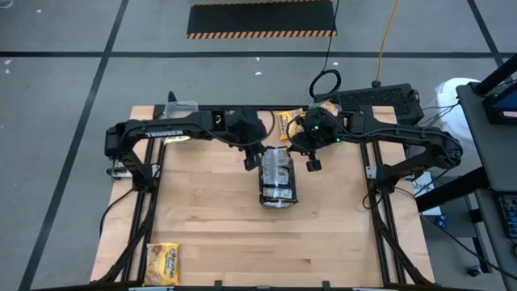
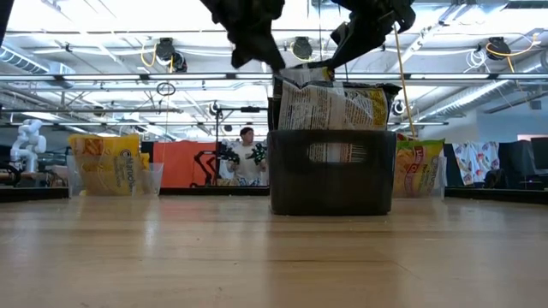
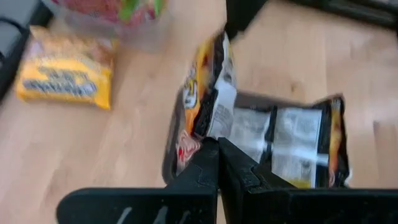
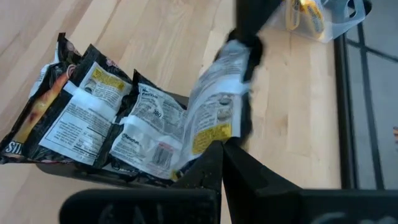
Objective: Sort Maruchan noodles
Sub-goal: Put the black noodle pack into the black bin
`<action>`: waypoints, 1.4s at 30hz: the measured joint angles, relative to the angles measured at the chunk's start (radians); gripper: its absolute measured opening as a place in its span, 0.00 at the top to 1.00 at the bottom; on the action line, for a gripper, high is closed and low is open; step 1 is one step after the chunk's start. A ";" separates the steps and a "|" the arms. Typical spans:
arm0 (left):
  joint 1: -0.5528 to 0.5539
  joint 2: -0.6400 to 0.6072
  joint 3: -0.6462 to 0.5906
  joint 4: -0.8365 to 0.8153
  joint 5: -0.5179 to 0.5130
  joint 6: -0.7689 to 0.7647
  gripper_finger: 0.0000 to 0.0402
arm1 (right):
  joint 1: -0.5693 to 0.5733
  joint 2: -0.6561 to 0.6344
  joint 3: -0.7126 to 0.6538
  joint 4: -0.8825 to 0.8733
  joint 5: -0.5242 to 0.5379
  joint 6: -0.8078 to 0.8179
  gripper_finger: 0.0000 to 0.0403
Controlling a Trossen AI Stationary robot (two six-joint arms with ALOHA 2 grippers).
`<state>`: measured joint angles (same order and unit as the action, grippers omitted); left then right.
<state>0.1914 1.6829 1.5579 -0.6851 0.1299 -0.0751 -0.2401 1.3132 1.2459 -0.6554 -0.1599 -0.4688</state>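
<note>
A dark tray (image 1: 262,192) stands mid-table with several dark Maruchan noodle packets (image 4: 93,118) leaning in a row inside it, white backs up. The packet at the far end (image 4: 217,93) stands steepest, its top well above the tray rim. My left gripper (image 1: 250,164) and my right gripper (image 1: 312,165) hover at either side of the tray's far end, both shut and slanting down. Each tip is at one upper corner of that steep packet (image 3: 208,93). In the low view both tips sit just above the packet tops (image 2: 330,94). My left gripper's shut fingertips (image 4: 250,40) meet the steep packet's upper corner (image 4: 239,53), slanting down from the table's left. I cannot tell whether the corner is pinched or only touched. The packet's lower edge stays in the tray. My right gripper's shut tips are at the packet's other upper corner (image 4: 210,135); I cannot tell whether they touch it.
A yellow packet (image 1: 161,263) lies at the near left corner, another (image 1: 287,123) beyond the tray. Clear tubs stand along the far edge: one at the left with yellow packets (image 2: 111,171), one at the right with green-edged packets (image 2: 419,171). Bare wood surrounds the tray.
</note>
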 joint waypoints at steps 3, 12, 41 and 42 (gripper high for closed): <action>-0.012 0.029 -0.001 0.017 0.001 0.005 1.00 | 0.000 0.000 0.000 0.000 -0.001 0.012 1.00; -0.023 0.063 0.000 0.010 0.002 0.014 1.00 | 0.000 0.000 -0.078 0.075 -0.002 0.031 1.00; 0.010 0.045 -0.001 -0.082 -0.018 0.018 1.00 | 0.013 0.000 -0.140 0.236 -0.081 0.056 1.00; 0.010 0.045 -0.001 -0.091 -0.026 0.017 1.00 | 0.013 0.000 -0.140 0.240 -0.081 0.056 1.00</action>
<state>0.2016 1.7283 1.5574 -0.7759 0.1038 -0.0581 -0.2272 1.3128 1.1061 -0.4152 -0.2405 -0.4126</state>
